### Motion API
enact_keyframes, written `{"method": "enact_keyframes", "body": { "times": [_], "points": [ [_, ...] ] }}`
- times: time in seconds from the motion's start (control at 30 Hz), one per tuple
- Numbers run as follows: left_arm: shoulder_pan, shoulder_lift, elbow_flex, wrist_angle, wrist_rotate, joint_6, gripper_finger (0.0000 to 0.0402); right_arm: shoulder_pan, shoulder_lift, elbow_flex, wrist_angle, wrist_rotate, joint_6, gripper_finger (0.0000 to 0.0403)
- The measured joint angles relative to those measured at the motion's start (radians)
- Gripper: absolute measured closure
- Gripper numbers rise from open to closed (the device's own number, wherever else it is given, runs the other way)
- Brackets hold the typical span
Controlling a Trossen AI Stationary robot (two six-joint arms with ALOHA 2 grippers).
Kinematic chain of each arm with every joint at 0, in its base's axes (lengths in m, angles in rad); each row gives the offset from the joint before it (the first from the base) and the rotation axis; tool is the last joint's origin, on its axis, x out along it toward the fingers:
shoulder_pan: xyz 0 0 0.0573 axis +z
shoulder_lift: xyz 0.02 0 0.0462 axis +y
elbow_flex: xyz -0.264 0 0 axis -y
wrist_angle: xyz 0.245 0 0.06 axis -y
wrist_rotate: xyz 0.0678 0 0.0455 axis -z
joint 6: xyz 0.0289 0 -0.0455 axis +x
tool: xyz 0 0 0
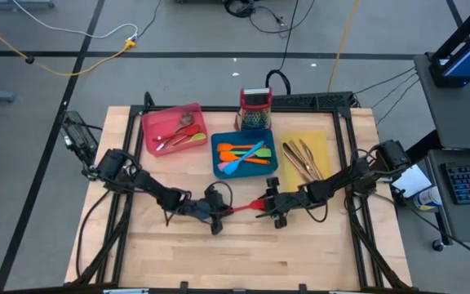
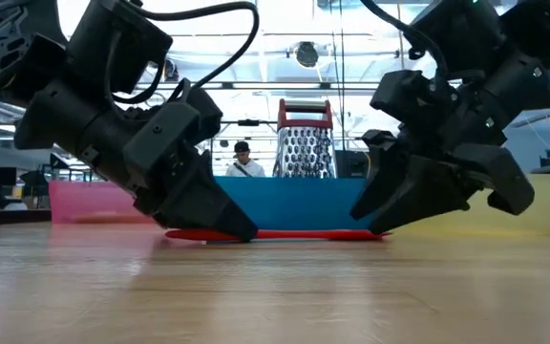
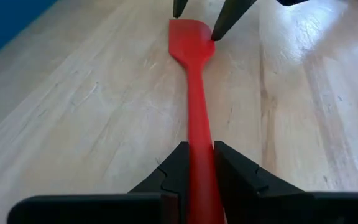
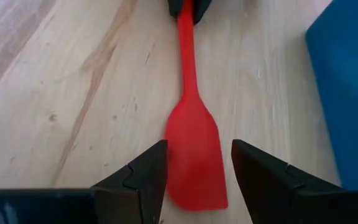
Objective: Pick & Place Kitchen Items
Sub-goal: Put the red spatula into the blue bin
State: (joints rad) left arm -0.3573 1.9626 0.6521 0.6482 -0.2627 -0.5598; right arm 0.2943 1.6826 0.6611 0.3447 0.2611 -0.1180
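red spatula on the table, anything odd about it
It's the only utensil outside the trays. The red spatula lies flat on the bare table, handle clamped in the left pincer, blade between the right pincer's open fingers.

Both my arms reach low across the table toward its middle, wrists pitched down so the fingertips nearly meet. My left gripper (image 3: 197, 165) is clamped on the handle of the red spatula (image 3: 194, 106). My right gripper (image 4: 197, 171) faces it from the other side, fingers partly open, one on each side of the blade, not closed on it.
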Motion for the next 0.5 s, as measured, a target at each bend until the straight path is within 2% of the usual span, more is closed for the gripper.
{"method": "enact_keyframes", "body": {
  "times": [0.17,0.33,0.5],
  "points": [
    [0.016,0.000,0.001,0.009,0.037,-0.012,0.0335,0.017,-0.003,0.000,0.076,-0.004,-0.003,0.0229],
    [0.021,0.001,0.002,0.017,0.058,-0.022,0.0335,0.016,-0.002,-0.001,-0.011,-0.005,0.000,0.0229],
    [0.025,0.000,0.002,0.016,0.062,-0.043,0.0335,0.016,-0.002,-0.001,-0.026,-0.004,0.024,0.0229]
  ]
}}
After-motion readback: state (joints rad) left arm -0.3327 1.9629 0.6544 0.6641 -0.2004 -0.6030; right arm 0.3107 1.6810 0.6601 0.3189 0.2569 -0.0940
